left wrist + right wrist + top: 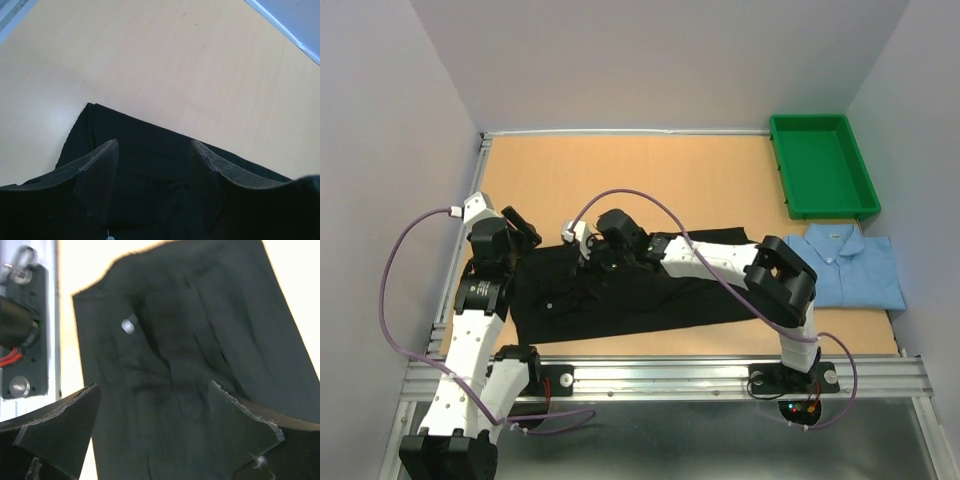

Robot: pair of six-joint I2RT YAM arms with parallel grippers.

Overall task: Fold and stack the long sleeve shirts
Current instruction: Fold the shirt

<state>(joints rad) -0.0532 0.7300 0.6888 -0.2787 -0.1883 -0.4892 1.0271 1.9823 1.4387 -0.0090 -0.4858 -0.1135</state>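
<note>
The black shirt (620,295) lies spread flat on the table (620,170) near the front edge, between the two arms. The light blue shirt (850,265) sits folded at the right side, just in front of the green tray (823,165), so both shirts lie outside the tray. The left fingers (97,170) stand apart over the black shirt's far left edge with nothing between them, and the right fingers (240,425) are spread wide above its left part, gripping nothing.
</note>
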